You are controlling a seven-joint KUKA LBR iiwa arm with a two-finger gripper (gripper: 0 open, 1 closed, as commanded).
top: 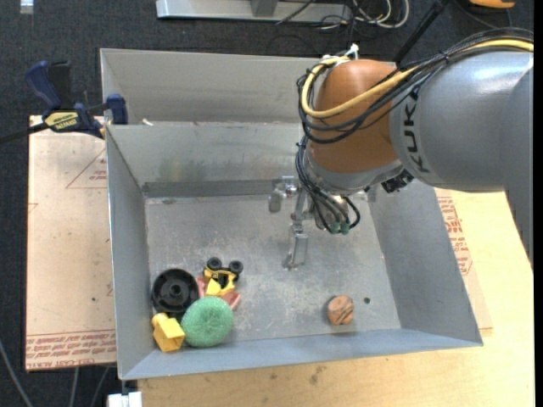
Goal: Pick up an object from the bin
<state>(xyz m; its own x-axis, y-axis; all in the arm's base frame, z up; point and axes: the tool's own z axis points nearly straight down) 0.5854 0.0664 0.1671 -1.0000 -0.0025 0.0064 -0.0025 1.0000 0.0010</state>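
The claw (295,251) hangs over bare floor in the middle of the bin (212,227). Whether it is apart or together cannot be told, as the wrist apparently masks it. The brown ball (340,310) lies alone near the front wall. The claw should centre above it, then descend vertically, since it may roll.

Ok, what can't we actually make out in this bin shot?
All in the camera view:
- Grey metal bin: its far-right floor and wall are covered by the arm's orange-covered wrist.
- Small yellow-and-black piece and pink scrap beside it: too small to identify.
- Brown round ball: its dark markings are too small to read.
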